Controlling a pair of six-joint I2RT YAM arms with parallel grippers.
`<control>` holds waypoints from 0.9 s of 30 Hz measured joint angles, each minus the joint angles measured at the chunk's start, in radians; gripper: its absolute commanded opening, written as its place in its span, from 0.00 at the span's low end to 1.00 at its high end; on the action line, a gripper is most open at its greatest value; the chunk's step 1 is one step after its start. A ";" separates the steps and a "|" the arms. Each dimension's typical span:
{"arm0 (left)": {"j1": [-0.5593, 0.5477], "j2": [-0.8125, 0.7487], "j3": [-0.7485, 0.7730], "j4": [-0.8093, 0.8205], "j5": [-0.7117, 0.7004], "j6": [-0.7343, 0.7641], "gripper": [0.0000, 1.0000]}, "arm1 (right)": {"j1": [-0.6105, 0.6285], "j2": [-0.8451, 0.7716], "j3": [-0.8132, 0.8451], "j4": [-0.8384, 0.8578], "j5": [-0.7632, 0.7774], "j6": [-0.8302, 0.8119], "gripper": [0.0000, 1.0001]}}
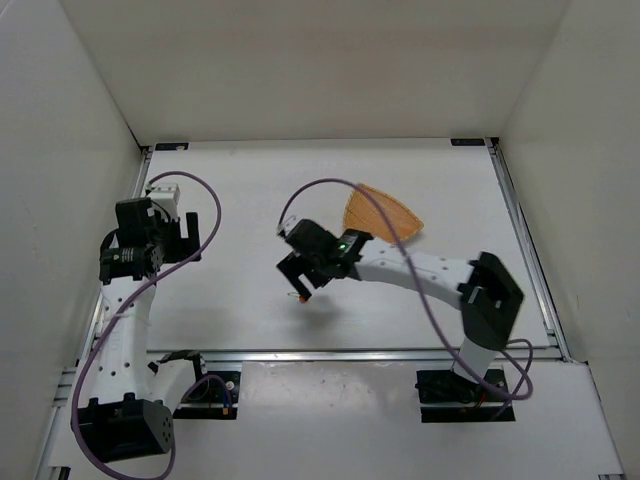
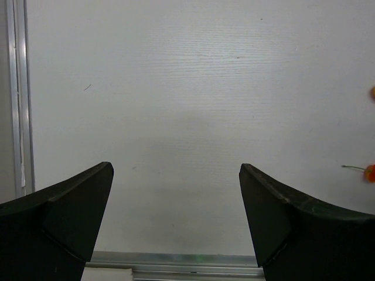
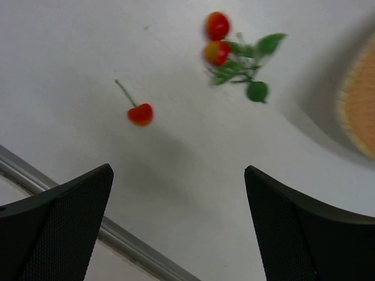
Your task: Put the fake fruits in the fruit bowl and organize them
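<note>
Clearly the right gripper (image 3: 179, 170), wide open and empty, hangs nearest the single cherry (image 3: 140, 114), ahead-left, its stem pointing away.

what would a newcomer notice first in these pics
Spots of red on the white table: a single cherry and a leafy cluster, lying apart just ahead of the open right gripper near the table's middle. Next comes the wooden fruit bowl, beyond that gripper toward the far right, with no fruit showing in it.
</note>
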 measured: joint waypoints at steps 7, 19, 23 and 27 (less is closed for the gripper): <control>0.000 -0.021 -0.024 -0.008 -0.019 0.014 1.00 | 0.069 0.337 0.114 -0.002 -0.067 -0.070 0.75; 0.000 -0.021 -0.037 -0.011 -0.035 0.026 1.00 | 0.053 0.424 0.165 -0.001 -0.157 -0.056 0.56; 0.000 -0.021 -0.037 -0.011 -0.042 0.027 1.00 | 0.045 0.448 0.176 0.013 -0.183 -0.053 0.35; 0.000 -0.021 -0.044 -0.014 -0.049 0.032 1.00 | 0.037 0.448 0.180 0.013 -0.199 -0.041 0.20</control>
